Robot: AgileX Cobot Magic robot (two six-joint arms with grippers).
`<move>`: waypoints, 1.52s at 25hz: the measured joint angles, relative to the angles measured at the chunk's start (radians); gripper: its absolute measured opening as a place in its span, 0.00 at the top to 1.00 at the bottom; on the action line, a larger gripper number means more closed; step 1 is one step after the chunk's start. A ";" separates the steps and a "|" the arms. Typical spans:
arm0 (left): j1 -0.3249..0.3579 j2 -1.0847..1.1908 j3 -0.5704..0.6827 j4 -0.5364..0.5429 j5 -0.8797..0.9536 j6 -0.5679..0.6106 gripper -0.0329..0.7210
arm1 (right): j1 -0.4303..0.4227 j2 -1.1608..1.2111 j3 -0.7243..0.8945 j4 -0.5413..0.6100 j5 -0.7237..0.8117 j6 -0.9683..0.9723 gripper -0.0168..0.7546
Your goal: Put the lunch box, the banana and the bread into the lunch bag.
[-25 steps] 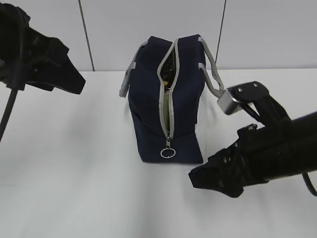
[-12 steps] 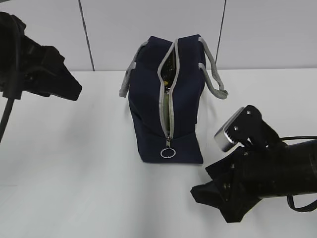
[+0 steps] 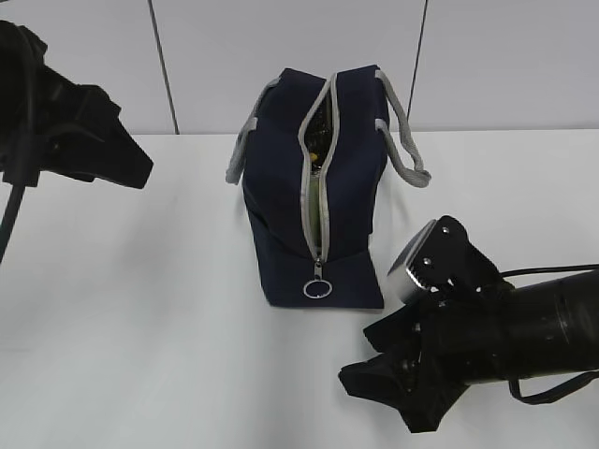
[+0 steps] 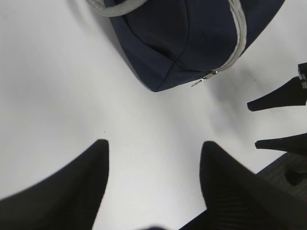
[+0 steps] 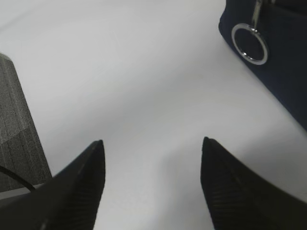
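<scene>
Lunch bag (image 3: pixel 318 187) first, in the exterior view: it stands upright near the back middle of the white worktop (image 3: pixel 140 327), its grey zipper (image 3: pixel 320 201) parted along the upper stretch, with a speck of yellow and something dark showing in the gap. That may be the banana, though too little shows to be sure. No lunch box, banana or bread lies anywhere on the worktop, so I judge the packing done or nearly so, with closing the zipper perhaps the only thing left. The ring pull (image 3: pixel 317 288) hangs low on the near end of the bag. The left gripper (image 3: pixel 117 154) hangs well apart to the left and the right gripper (image 3: pixel 374 383) sits low, near the bag's front corner; this view does not show their jaws clearly. The left wrist view does: the left gripper (image 4: pixel 153 182) is spread wide and empty above bare worktop, the bag's lower corner beyond it, and the tips of the other arm visible at the right edge. The right wrist view shows the right gripper (image 5: pixel 151 182) likewise released and empty, with the ring pull close ahead at upper right, a detail far plainer here than elsewhere.
</scene>
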 joint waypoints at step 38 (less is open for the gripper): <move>0.000 -0.001 0.000 0.000 0.053 0.000 0.52 | 0.000 0.243 -0.234 0.013 -0.032 -0.237 0.36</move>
